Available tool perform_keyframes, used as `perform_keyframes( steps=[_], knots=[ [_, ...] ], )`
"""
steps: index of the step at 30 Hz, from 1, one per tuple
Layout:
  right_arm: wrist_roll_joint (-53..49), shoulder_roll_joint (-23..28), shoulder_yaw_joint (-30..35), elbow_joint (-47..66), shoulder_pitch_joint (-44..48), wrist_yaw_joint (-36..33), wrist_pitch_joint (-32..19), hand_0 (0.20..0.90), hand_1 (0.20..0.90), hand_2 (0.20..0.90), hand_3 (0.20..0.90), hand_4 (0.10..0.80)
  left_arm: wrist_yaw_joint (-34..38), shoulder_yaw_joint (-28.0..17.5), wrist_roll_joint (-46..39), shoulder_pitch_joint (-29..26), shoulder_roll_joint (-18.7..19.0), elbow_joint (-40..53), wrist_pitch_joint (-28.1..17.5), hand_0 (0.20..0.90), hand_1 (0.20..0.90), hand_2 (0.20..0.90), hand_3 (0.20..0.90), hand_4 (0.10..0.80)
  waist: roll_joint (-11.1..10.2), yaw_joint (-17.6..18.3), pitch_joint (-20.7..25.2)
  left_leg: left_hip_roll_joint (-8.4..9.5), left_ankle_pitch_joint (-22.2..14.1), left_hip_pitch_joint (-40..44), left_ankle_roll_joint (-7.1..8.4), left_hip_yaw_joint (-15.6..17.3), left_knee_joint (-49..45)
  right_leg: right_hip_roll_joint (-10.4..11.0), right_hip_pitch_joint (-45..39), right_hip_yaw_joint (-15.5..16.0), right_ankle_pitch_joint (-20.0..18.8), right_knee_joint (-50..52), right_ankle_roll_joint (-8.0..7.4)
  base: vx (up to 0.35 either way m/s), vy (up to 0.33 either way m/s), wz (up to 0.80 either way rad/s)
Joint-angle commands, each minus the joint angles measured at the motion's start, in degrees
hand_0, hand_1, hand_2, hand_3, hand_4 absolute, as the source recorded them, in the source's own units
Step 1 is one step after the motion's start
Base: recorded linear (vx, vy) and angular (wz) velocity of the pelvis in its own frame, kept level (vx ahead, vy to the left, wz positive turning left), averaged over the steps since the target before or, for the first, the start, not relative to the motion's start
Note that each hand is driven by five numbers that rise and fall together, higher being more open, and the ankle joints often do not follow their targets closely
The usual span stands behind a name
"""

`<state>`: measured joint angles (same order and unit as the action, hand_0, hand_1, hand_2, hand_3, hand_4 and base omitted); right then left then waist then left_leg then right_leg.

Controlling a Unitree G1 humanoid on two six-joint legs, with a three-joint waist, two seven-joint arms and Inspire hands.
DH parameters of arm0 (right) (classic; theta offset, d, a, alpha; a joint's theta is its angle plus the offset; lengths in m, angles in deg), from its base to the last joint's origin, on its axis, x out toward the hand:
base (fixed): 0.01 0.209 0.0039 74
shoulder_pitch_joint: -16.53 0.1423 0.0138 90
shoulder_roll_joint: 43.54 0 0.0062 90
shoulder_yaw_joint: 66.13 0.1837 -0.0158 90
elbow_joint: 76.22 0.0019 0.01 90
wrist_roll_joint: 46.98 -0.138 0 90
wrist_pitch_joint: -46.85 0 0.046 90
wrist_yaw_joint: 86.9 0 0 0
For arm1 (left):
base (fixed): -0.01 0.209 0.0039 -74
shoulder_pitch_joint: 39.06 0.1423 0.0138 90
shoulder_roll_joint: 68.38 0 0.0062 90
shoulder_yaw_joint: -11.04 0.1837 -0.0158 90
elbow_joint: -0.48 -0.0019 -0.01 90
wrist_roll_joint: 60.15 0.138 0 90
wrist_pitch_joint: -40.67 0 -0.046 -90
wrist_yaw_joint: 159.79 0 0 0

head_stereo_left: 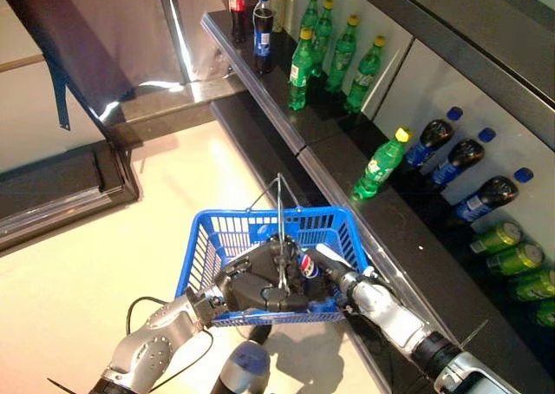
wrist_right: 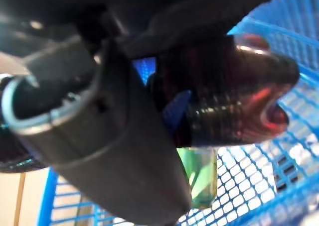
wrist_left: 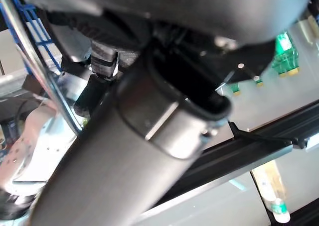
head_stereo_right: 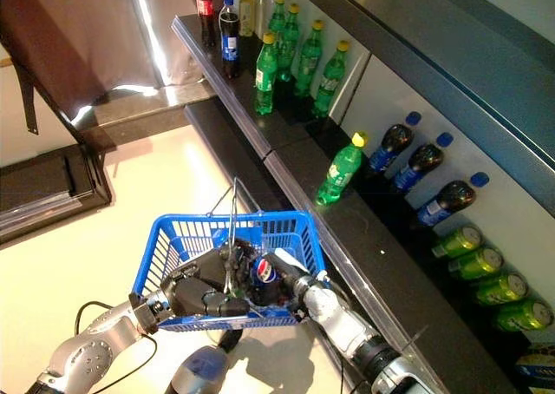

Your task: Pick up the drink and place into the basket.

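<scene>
From where I stand, the blue basket [head_stereo_left: 260,238] hangs over the pale floor [head_stereo_left: 69,272] right beside the dark shelf [head_stereo_left: 408,246], carried by the robot's left hand [head_stereo_left: 251,288], whose dark fingers are curled round the wire handle [head_stereo_left: 279,205] at the basket's near rim. The right hand [head_stereo_left: 323,268] reaches in over the basket's near right corner with its fingers wrapped round a dark cola bottle [head_stereo_left: 308,265], the red, white and blue label showing between the two hands. In the right wrist view that bottle [wrist_right: 234,101] sits clamped in the hand with blue mesh behind it, so the drink is inside the basket's rim but not released; a green bottle [wrist_right: 197,178] shows just past it, down in the basket. On the shelf, one green bottle with a yellow cap [head_stereo_left: 380,164] stands alone near the front edge, well apart from the basket. Farther along stands a cluster of green bottles [head_stereo_left: 334,51] with a couple of dark cola bottles [head_stereo_left: 263,34] at the far end. Against the back panel three dark bottles with blue caps [head_stereo_left: 455,160] stand upright in a row, and green cans [head_stereo_left: 512,246] stand beside them
</scene>
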<state>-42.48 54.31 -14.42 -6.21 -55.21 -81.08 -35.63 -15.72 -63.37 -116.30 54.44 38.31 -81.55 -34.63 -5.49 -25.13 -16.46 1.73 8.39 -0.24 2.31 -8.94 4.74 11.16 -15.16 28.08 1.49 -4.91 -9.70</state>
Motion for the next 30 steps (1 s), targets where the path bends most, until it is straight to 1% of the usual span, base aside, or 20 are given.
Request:
perform_keyframes(
  steps=[1,4,8,13,17,22,25,26,27,28,29,30],
  knots=[
    [1.29,0.2,-4.69,4.44,7.96,0.6,-4.67,0.3,0.3,0.3,0.2,0.1,-17.82,4.93,-11.08,-15.56,-8.8,23.24,-12.47,0.3,0.3,0.3,0.2,0.1,0.97,-0.26,14.95,0.3,-3.26,2.79,-0.47,-1.97,0.26,-1.87,3.05,2.12,-1.24,6.55,3.33,0.0,0.0,0.0],
    [1.97,0.12,-5.48,4.48,9.02,1.5,-3.88,0.3,0.3,0.3,0.2,0.1,-18.74,5.52,-10.48,-16.11,-8.67,23.6,-12.8,0.3,0.3,0.3,0.2,0.1,0.92,-0.38,15.06,0.39,-3.21,2.77,-0.43,-2.15,0.26,-1.92,2.97,2.17,-1.23,6.51,3.35,0.0,0.0,0.0],
    [4.43,-0.48,-7.31,3.21,11.21,2.57,-3.6,0.3,0.3,0.3,0.2,0.1,-19.63,6.92,-10.2,-18.25,-8.11,24.3,-13.26,0.3,0.3,0.3,0.2,0.1,0.82,-0.66,15.38,0.44,-3.17,2.79,-0.36,-2.59,0.26,-1.94,2.9,2.35,-1.02,6.71,3.45,0.005,-0.002,0.01],
    [7.65,-2.0,-9.47,-0.05,13.94,3.75,-3.54,0.3,0.3,0.3,0.2,0.1,-20.1,8.17,-10.3,-20.43,-7.97,24.51,-13.08,0.3,0.3,0.3,0.2,0.1,0.59,-1.1,15.99,0.54,-3.15,2.79,-0.23,-3.02,0.26,-1.94,2.72,2.53,-0.98,6.66,3.47,0.015,-0.005,0.07],
    [8.79,-3.2,-11.56,-3.44,15.71,4.9,-2.3,0.3,0.3,0.3,0.2,0.1,-20.26,9.4,-10.42,-21.89,-7.67,24.89,-13.83,0.3,0.3,0.3,0.2,0.1,0.58,-1.6,16.48,0.69,-3.16,2.75,-0.2,-3.42,0.26,-1.89,2.52,2.85,-0.8,6.7,3.55,0.0,0.0,0.0],
    [8.61,-4.31,-11.9,-6.78,15.82,5.08,-1.46,0.3,0.3,0.3,0.2,0.1,-19.99,9.9,-10.94,-23.02,-7.18,25.03,-14.65,0.3,0.3,0.3,0.2,0.1,0.45,-1.96,16.71,0.84,-3.14,2.77,-0.24,-3.92,0.26,-1.84,2.4,3.28,-0.73,6.81,3.57,0.019,-0.001,0.04],
    [9.27,-5.67,-11.86,-10.68,14.92,5.09,-1.09,0.3,0.3,0.3,0.2,0.1,-19.66,9.78,-11.71,-23.6,-6.85,25.78,-14.62,0.3,0.3,0.3,0.2,0.1,0.36,-2.54,16.85,0.86,-3.18,2.82,-0.22,-4.26,0.26,-1.8,2.26,3.5,-0.51,7.01,3.6,0.049,-0.034,0.09],
    [9.41,-5.91,-11.92,-11.2,14.76,5.12,-1.21,0.3,0.3,0.3,0.2,0.1,-19.66,9.67,-11.84,-23.62,-6.74,25.74,-14.63,0.3,0.3,0.3,0.2,0.1,0.01,-2.52,16.95,0.53,-4.58,3.37,0.17,-4.32,0.26,-2.17,1.78,2.61,0.84,6.99,3.35,0.087,-0.077,0.05],
    [9.53,-6.21,-11.82,-12.09,14.55,5.12,-1.05,0.3,0.3,0.3,0.2,0.1,-19.69,9.53,-12.02,-23.67,-6.67,25.82,-14.57,0.3,0.3,0.3,0.2,0.1,-0.04,-2.62,16.97,0.54,-4.59,3.34,0.17,-4.45,0.26,-2.18,1.8,2.63,0.86,7.0,3.37,0.015,-0.015,0.09],
    [9.86,-6.49,-11.54,-13.11,14.37,5.09,-0.8,0.3,0.3,0.3,0.2,0.1,-19.71,9.49,-12.12,-23.78,-6.79,26.02,-14.44,0.3,0.3,0.3,0.2,0.1,0.27,-2.85,16.84,0.9,-3.2,2.78,-0.23,-4.64,0.26,-1.81,2.3,3.62,-0.45,7.09,3.64,0.019,-0.024,0.05],
    [10.09,-7.12,-11.58,-13.9,14.14,5.01,-0.45,0.3,0.3,0.3,0.2,0.1,-19.54,9.36,-12.23,-23.81,-6.69,26.13,-14.34,0.3,0.3,0.3,0.2,0.1,-0.07,-2.97,16.88,0.57,-4.68,3.4,0.19,-4.66,0.26,-2.22,1.75,2.63,1.01,7.1,3.43,0.016,-0.023,0.07],
    [10.05,-7.34,-11.57,-14.29,14.05,4.93,-0.21,0.3,0.3,0.3,0.2,0.1,-19.41,9.37,-12.24,-23.85,-6.64,26.23,-14.36,0.3,0.3,0.3,0.2,0.1,-0.07,-3.05,16.85,0.57,-4.69,3.41,0.21,-4.67,0.26,-2.22,1.72,2.61,1.03,7.11,3.44,0.085,-0.087,0.06]
  ],
)
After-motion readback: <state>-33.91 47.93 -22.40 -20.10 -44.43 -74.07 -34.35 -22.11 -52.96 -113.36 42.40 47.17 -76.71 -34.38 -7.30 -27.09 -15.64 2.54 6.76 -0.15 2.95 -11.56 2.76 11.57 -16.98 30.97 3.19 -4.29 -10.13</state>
